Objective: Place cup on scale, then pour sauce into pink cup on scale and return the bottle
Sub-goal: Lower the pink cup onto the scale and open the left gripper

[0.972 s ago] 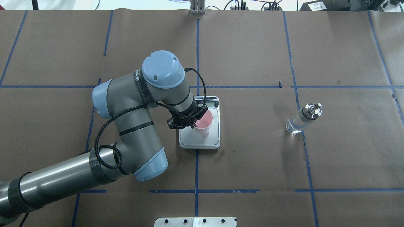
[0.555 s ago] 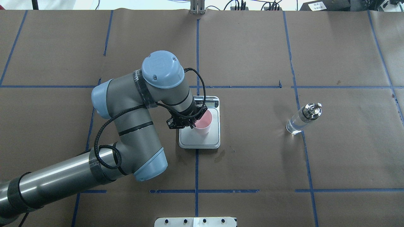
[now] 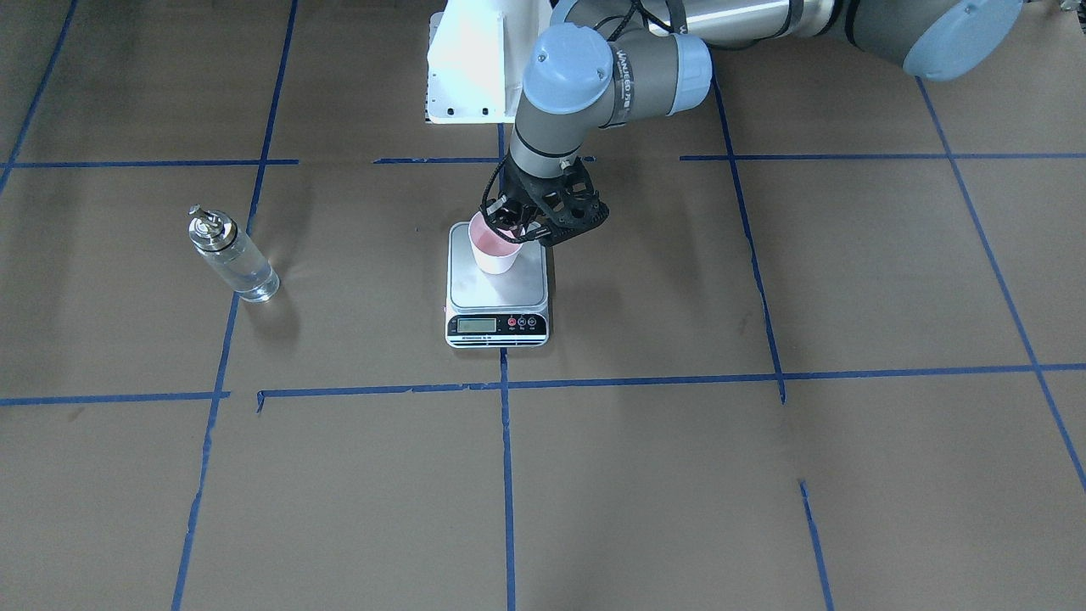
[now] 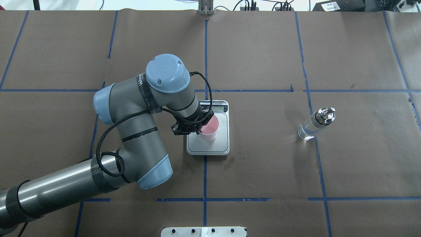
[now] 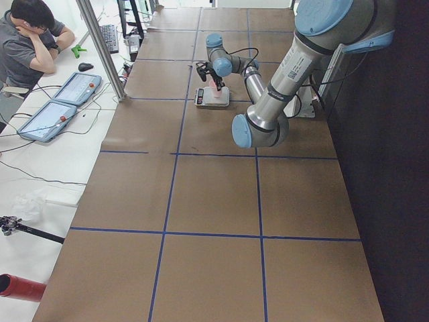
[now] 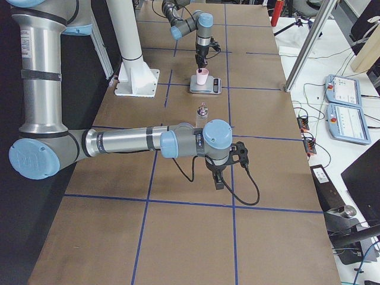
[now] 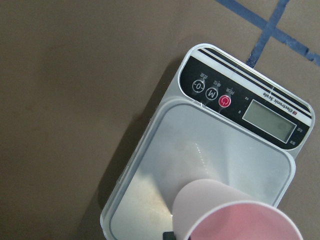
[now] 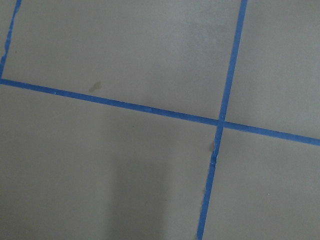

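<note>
The pink cup (image 4: pixel 210 128) is on the silver platform of the scale (image 4: pixel 218 146), near its middle; I cannot tell whether it rests or hangs just above. My left gripper (image 4: pixel 200 127) is shut on the cup's rim from the left, also seen in the front view (image 3: pixel 514 227). The left wrist view shows the cup (image 7: pixel 235 215) over the scale (image 7: pixel 200 160). The clear glass bottle (image 4: pixel 312 126) with its silver spout stands upright to the right, apart from both arms, with clear sauce inside. My right gripper (image 6: pixel 218 180) hovers over bare paper, wide open.
The table is covered in brown paper with blue tape lines (image 4: pixel 204 164). A white mount plate (image 4: pixel 204 231) sits at the near edge. A person (image 5: pixel 30 37) sits at a side desk with tablets (image 5: pixel 64 100) beyond the table's end.
My left arm and gripper have shifted slightly to the left, and the cup has moved with them across the platform. The bottle has not moved.
</note>
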Robot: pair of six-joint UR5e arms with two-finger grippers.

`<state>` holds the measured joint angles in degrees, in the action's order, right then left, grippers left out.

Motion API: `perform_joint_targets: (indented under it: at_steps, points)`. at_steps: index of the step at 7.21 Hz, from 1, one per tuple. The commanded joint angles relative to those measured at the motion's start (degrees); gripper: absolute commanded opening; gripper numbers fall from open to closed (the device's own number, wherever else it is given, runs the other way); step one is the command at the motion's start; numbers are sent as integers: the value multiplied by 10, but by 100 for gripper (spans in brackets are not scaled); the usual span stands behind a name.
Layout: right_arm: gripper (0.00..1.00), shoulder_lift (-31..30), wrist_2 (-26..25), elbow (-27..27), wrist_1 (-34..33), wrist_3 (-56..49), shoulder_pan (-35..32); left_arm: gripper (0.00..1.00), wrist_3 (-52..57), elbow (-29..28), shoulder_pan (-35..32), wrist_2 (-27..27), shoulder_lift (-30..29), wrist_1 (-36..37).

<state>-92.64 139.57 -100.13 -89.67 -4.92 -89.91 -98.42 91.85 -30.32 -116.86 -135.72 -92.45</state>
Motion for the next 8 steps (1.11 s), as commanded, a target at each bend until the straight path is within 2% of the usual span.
perform_joint_targets:
  at_steps: [1, 2, 5, 7, 8]
  points:
    - [100, 0, -1, 1, -1, 0, 0, 89, 1, 2, 0, 1, 0, -1]
    - [100, 0, -1, 1, -1, 0, 0, 99, 1, 3, 0, 1, 0, -2]
    - [100, 6, 0, -8, -4, 0, 1, 100, 25, 39, -6, -5, 1, 8]
    - [100, -6, 0, -60, -12, 52, 5, 100, 53, 77, -25, -8, 1, 47]
    - [100, -37, 0, -131, -25, 101, 23, 100, 54, 82, -32, -8, 3, 54]
